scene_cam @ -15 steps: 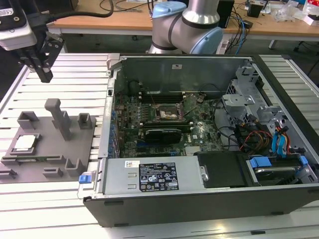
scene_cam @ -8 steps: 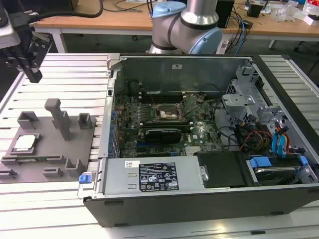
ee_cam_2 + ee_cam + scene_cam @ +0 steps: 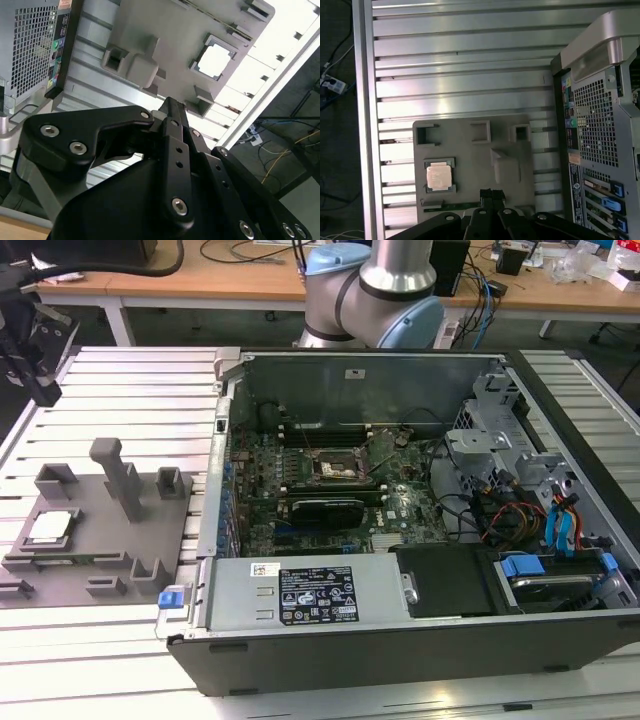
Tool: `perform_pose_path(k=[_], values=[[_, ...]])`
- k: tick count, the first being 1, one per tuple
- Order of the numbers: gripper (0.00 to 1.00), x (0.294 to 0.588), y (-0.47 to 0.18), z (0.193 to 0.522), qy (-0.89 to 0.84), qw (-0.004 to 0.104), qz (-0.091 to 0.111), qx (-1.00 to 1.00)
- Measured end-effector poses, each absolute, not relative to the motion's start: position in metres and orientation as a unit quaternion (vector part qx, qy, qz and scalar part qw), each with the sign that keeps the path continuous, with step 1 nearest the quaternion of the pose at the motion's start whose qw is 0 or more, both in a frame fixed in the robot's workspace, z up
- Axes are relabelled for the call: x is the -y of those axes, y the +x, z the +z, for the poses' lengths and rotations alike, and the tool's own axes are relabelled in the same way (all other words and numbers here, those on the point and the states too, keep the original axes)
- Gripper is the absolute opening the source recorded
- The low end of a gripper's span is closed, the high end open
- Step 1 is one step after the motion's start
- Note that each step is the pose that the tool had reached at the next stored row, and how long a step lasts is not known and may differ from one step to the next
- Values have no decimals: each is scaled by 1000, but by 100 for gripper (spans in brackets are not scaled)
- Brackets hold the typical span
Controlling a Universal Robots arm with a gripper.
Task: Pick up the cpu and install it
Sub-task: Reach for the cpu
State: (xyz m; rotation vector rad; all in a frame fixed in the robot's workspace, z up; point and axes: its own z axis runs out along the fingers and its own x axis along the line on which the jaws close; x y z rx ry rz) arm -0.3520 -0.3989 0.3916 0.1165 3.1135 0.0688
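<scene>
1. The cpu (image 3: pixel 50 527) lies flat, pale metal top up, in a square recess of the grey tray (image 3: pixel 110 540). It sits at the tray's end toward the exterior view's left.
2. Both wrist views show the cpu (image 3: pixel 439 177) (image 3: pixel 215 60) seated in that recess, with nothing on it.
3. The gripper (image 3: pixel 492 192) hangs above the tray (image 3: pixel 470 150), apart from the cpu. The fingers (image 3: pixel 486 199) are pressed together and pinch nothing.
4. In the second wrist view the gripper (image 3: pixel 170 102) shows the same: black fingers (image 3: pixel 175 130) tight together, with the tray (image 3: pixel 165 35) beyond them.
5. Upright blocks (image 3: pixel 118 475) stand on the tray, near the cpu but not touching it.
6. The tray rests on the slotted metal table (image 3: pixel 130 370), just beside the open computer case (image 3: pixel 400 640).
7. Inside the case, the socket (image 3: pixel 338 468) sits on the motherboard (image 3: pixel 410 505), well apart from the cpu.
8. The arm (image 3: pixel 375 295) rises behind the case.
</scene>
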Motion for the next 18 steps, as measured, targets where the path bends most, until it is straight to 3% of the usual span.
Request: perform_pose_path(k=[18], values=[[11,399,-398,391,37,13,22,-999]])
